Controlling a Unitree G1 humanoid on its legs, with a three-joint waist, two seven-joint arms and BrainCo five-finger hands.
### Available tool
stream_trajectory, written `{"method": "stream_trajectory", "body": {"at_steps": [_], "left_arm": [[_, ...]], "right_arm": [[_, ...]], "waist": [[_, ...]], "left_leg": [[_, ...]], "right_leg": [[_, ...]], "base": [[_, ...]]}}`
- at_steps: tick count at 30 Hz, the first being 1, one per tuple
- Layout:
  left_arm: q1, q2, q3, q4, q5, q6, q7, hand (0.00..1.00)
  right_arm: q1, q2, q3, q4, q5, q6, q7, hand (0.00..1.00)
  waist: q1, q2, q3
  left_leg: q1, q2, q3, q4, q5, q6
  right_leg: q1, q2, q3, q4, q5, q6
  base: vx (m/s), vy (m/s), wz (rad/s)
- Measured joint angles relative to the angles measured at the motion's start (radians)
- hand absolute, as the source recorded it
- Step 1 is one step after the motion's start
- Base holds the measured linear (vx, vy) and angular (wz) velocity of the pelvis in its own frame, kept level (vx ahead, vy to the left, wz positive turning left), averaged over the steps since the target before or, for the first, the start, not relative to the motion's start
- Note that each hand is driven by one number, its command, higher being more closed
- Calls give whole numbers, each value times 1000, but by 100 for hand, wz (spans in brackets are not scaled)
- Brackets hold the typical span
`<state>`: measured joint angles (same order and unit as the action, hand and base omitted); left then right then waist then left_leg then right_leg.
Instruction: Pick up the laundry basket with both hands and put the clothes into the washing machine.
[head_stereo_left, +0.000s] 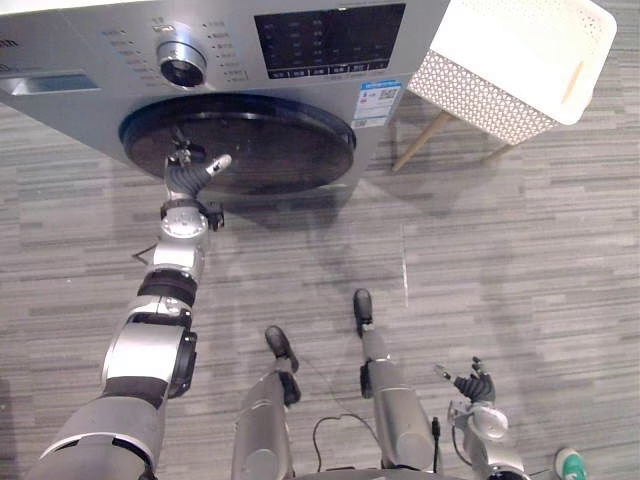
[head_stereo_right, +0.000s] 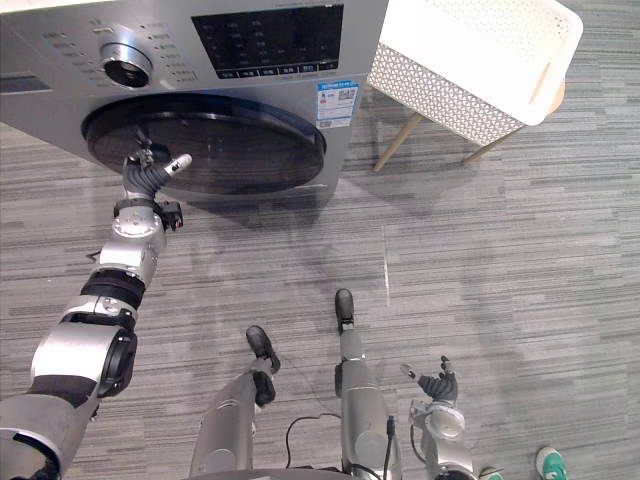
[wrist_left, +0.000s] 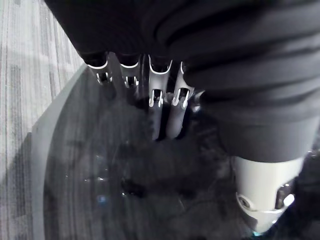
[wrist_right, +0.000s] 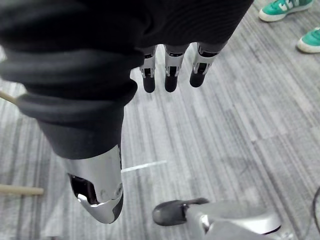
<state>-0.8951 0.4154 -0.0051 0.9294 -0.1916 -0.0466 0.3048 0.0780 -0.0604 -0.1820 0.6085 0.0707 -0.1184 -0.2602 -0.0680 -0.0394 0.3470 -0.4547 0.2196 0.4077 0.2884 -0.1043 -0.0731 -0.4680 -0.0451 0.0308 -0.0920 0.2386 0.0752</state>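
Head eyes: I look steeply down; both share the washing machine (head_stereo_left: 250, 90), far left.
Left wrist: close against its door (wrist_left: 100, 190).
Right wrist: faces the floor (wrist_right: 225, 125).

Green shoes (wrist_right: 281, 8) (a person's), grey floor (head_stereo_left: 520, 260)

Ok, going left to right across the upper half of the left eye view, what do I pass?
Left hand, in front of the washing machine's dark round door → sticker → white basket.
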Motion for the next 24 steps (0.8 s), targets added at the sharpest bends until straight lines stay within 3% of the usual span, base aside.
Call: {"method": "stream_trajectory", "body": {"at_steps": [3, 7, 11, 13, 16, 19, 24], "left_arm": [[-1, -11, 0, -44, 2, -1, -1, 0], [0, -45, -1, -74, 3, -1, -18, 0], [85, -119, -6, -200, 3, -22, -17, 0], [248, -215, -46, -304, 5, -57, -13, 0], [529, -318, -96, -371, 6, -74, -18, 0], [787, -352, -110, -362, 7, -73, -45, 0], [924, -345, -39, -189, 35, -65, -93, 0]], "right_arm": [[-1, -4, 12, -49, 15, -33, 1, 0], [0, -1, 28, -57, 30, -33, 2, 0], [2, 2, 44, -86, 33, -32, 2, 0], [16, 7, 46, -85, 29, -29, 1, 0], [44, 12, 52, -68, -11, -21, 2, 0], [14, 3, 39, 56, -60, 3, 2, 0], [-52, -42, 12, 198, -81, 20, 3, 0]], "waist": [[8, 0, 0], [29, 0, -1], [32, 2, -4], [46, 7, -13], [77, 16, -72], [87, 36, -132], [118, 83, -159]], "left_leg": [[-40, 9, -18, 23, -8, 2], [-42, 9, -33, 28, -7, 3], [-15, 8, -70, 31, -5, 3], [46, -4, -102, 11, -4, 1], [130, -19, -134, -51, 15, -12], [203, -64, -222, -160, 70, -16], [222, -118, -368, -258, 154, -6]], "right_leg": [[-21, 4, -5, 4, 0, 0], [-16, 2, -28, 10, 0, 0], [34, 2, -65, 9, -3, 0], [110, -5, -108, 11, -41, -26], [164, -11, -154, 72, -114, -30], [226, -36, -240, 111, -176, -24], [308, -78, -416, 108, -212, -5]], "base": [[-2, -41, 9], [15, -26, 10], [32, -19, 24], [63, -14, 43], [70, -28, 45], [125, -14, 91], [56, 47, 119]]}}
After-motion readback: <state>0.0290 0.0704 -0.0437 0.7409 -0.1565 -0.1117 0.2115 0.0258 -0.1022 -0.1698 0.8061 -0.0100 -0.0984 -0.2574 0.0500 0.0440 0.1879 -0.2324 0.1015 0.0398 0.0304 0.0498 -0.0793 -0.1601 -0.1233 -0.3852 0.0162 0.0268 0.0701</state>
